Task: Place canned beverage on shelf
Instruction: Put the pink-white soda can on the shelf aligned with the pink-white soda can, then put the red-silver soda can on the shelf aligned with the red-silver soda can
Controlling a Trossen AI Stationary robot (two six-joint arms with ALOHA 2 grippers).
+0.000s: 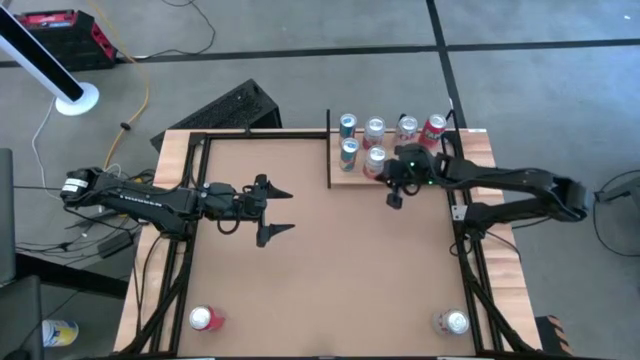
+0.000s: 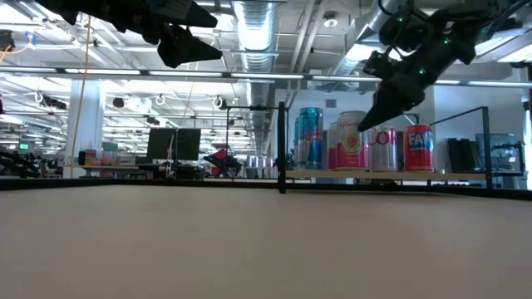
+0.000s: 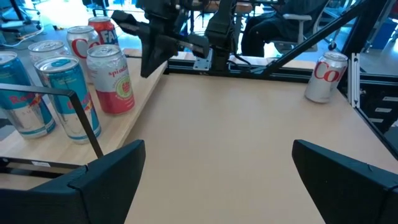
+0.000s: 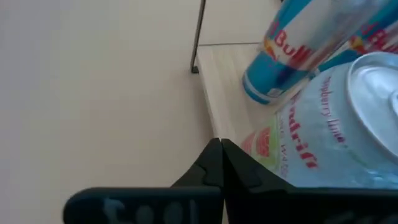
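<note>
Six cans stand upright on the shelf, the pale wood panel at the far right of the counter, packed close in two rows: slim blue-and-silver cans on the left side, a pink-and-white sparkling-water can at the near edge, a silver-and-red cola can and a red Fanta can toward the far right. The right gripper hangs just off the shelf's near edge, above the counter, its fingers pinched fully together on nothing, the sparkling-water can right beside it. The left gripper hovers over the middle-left of the counter, fingers spread wide and empty. Two more cans stand loose on the counter, well apart: a red one at the near left corner, a red-and-white one at the near right.
</note>
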